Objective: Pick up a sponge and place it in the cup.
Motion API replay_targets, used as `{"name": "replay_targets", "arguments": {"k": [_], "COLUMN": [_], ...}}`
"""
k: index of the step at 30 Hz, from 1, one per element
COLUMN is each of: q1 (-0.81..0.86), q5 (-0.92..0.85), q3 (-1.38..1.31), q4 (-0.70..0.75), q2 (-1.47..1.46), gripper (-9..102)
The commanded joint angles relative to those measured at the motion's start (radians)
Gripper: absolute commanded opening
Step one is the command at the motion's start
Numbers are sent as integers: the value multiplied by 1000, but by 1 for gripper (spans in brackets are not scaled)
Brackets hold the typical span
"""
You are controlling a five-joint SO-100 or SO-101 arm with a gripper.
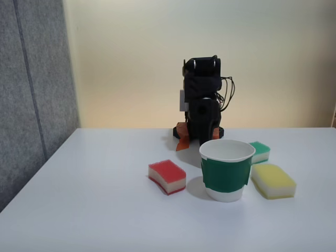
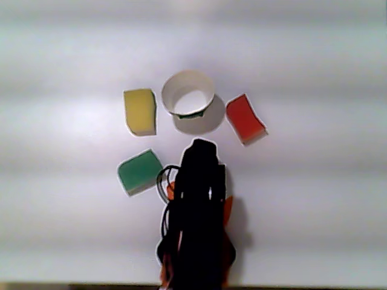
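Hand (image 2: 199, 148) folded back, apart from sponge (image 1: 167, 176).

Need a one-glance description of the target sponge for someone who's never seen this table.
Start at the green-banded white cup in front of the black arm on the white table. In the fixed view, the sponge lies alone to the cup's left, apart from it. It has a red top over a cream layer; the yellow sponge and green-topped sponge sit on the cup's other side.
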Motion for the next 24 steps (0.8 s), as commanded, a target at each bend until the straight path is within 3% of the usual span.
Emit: {"name": "replay_targets", "arguments": {"k": [1,14,24], "q1": [-8,-11,15], "q5": [5,6,-9], "q3": [11,-2,-281], "q4": [35,40,87], "q2": [20,20,-235], "gripper": [0,0,0]}}
